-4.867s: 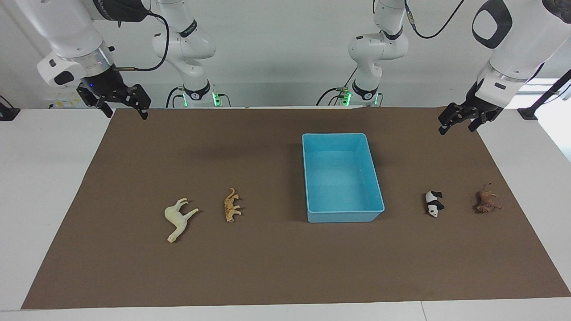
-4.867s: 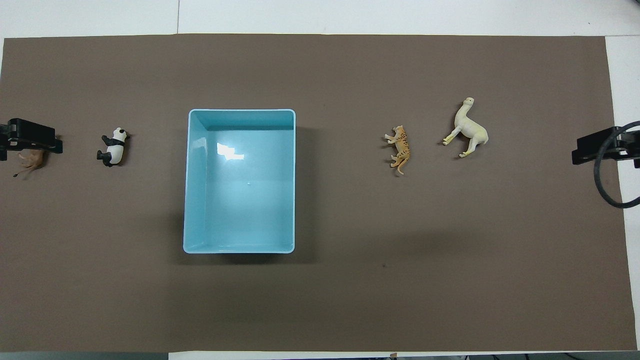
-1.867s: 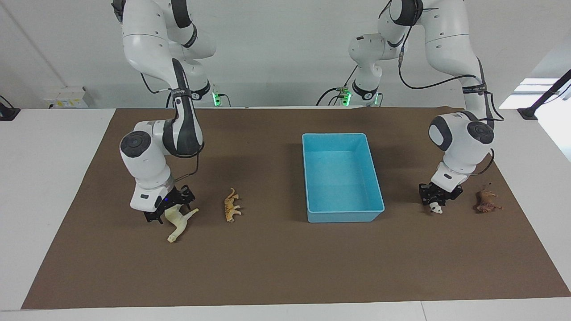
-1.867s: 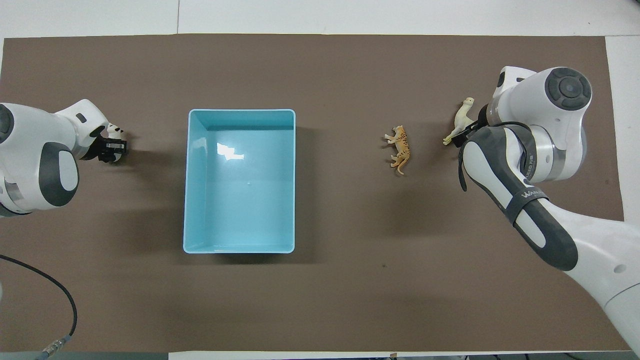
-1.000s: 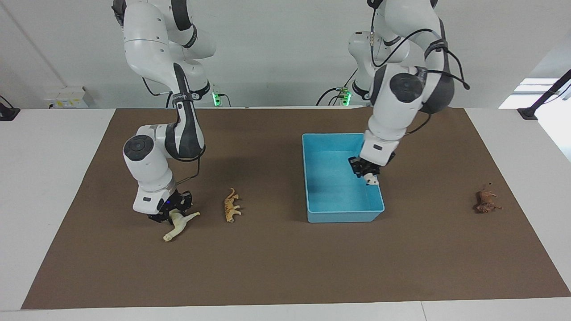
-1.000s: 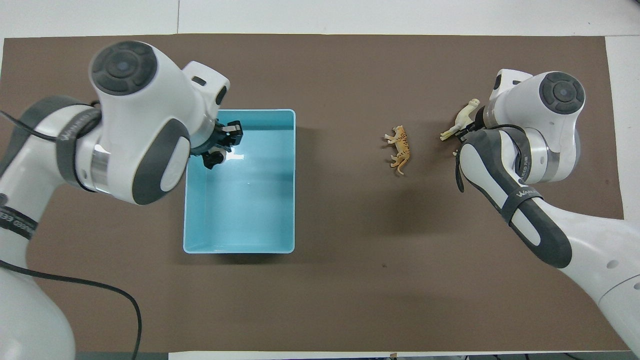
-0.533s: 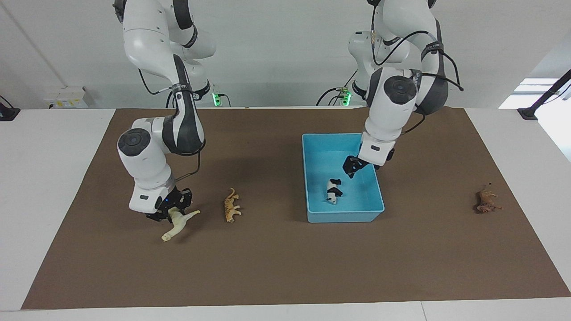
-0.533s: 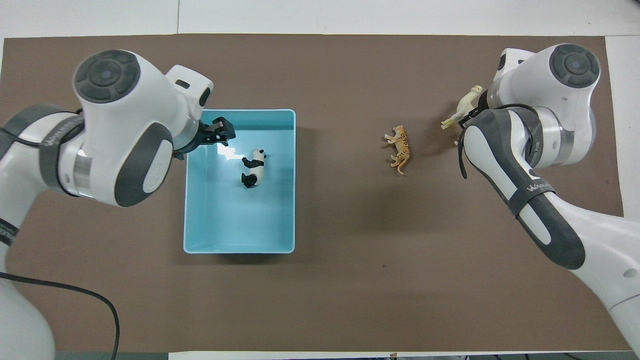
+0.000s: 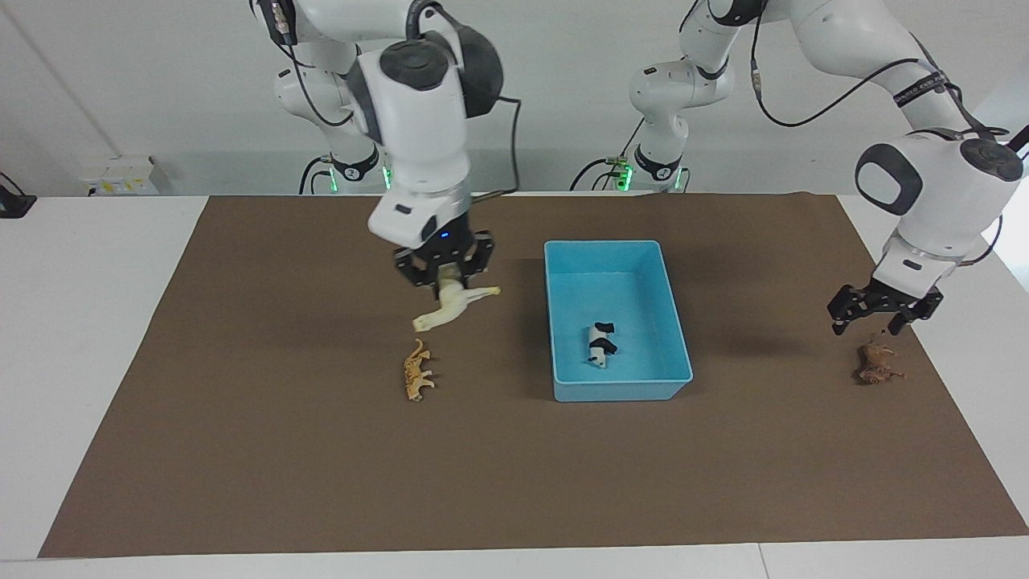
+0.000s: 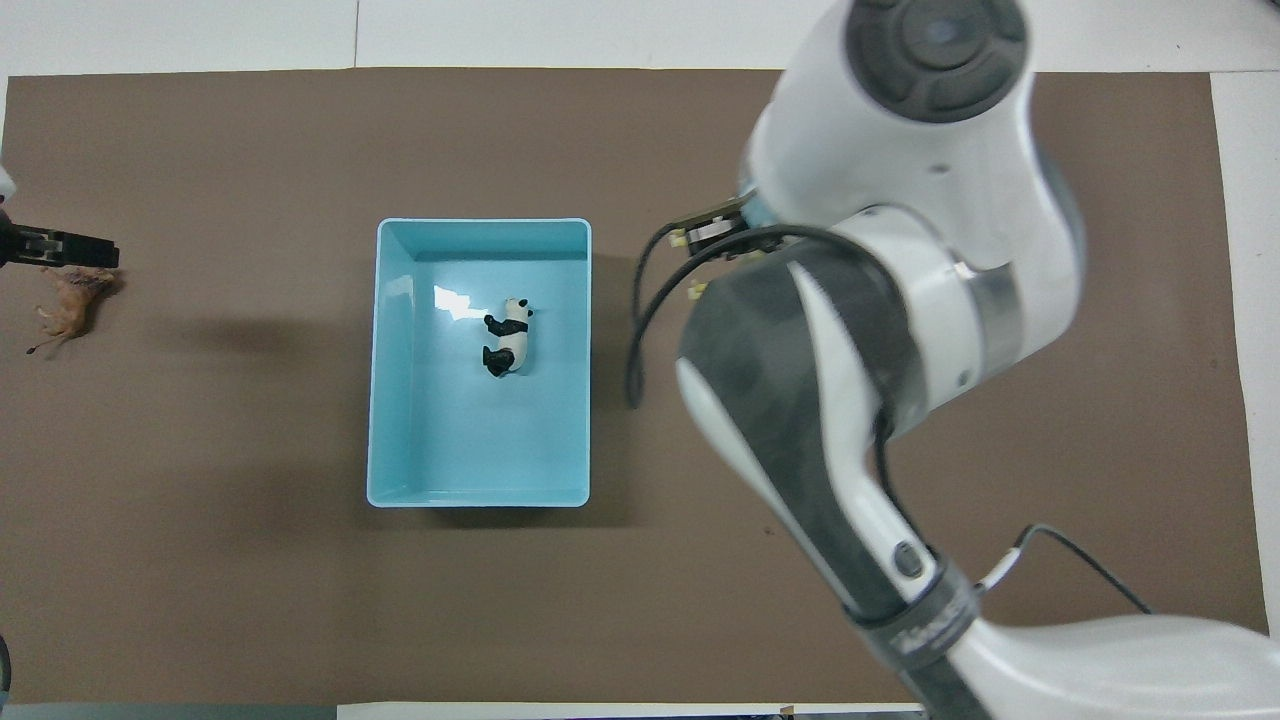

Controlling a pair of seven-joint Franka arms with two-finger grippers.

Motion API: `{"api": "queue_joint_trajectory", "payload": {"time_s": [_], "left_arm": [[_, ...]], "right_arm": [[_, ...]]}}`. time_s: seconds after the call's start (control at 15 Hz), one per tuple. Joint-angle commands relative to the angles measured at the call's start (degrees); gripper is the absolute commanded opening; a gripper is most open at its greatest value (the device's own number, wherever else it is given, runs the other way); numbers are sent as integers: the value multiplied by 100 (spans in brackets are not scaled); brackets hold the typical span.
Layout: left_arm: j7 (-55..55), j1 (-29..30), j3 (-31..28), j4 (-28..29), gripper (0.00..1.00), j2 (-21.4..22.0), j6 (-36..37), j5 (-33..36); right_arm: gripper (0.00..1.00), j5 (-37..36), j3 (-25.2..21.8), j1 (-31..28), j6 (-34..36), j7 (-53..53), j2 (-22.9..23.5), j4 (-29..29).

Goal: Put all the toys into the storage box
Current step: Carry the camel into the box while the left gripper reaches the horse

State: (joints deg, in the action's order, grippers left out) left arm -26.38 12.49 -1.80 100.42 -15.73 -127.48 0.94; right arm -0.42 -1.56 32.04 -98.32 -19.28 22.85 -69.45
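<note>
My right gripper is shut on the cream-white horse and holds it in the air over the mat, between the orange tiger and the light blue storage box. The panda lies on its side inside the box. My left gripper hangs open just above the brown lion at the left arm's end of the mat. In the overhead view the box, the panda, the lion and the left gripper show, while the right arm hides the tiger.
A brown mat covers the table, with white table margins around it. The right arm's big white forearm fills much of the overhead view beside the box.
The right arm has lifted the horse off the mat and carried it toward the box. The left gripper, open, has left the box and swung over to the lion. The panda stays in the box.
</note>
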Motion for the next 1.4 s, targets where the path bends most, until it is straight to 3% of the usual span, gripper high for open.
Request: {"api": "queue_joint_trajectory", "payload": {"time_s": [0.0,0.2,0.33,0.53,0.6,0.73,0.93,1.13,1.2,1.27,1.33], "left_arm": [[-997,437,92,12,100,-474,-697,12],[-1580,685,92,344,100,-704,-1259,3],[-1580,667,92,574,100,-695,-1550,3],[-1580,632,83,802,100,-765,-1990,3],[-1580,632,83,925,100,-765,-2130,3],[-1589,623,83,1092,100,-765,-2394,11],[-1598,623,75,1234,100,-765,-2588,12],[-1581,518,74,1322,100,-756,-2606,20],[-1580,509,66,1365,91,-748,-2676,20],[-1580,500,57,1418,77,-748,-2755,20],[-1580,500,57,1418,55,-748,-2756,12]], "right_arm": [[0,182,-63,801,-283,-839,325,300],[0,148,-72,1382,-661,-1234,744,248],[0,52,-72,1673,-1439,-1603,1176,134],[0,121,-63,1718,-2120,-1763,1204,-490],[96,139,-63,1727,-2095,-1850,1195,-491],[100,156,-63,1753,-1937,-2332,1169,-421],[100,183,-89,1683,-1086,-2431,1195,8],[100,148,-160,1114,-715,-2353,845,45],[100,130,-177,929,-715,-2195,818,2],[100,122,-178,718,-688,-1898,817,-7],[100,104,-186,498,-697,-1460,817,-68]]}}
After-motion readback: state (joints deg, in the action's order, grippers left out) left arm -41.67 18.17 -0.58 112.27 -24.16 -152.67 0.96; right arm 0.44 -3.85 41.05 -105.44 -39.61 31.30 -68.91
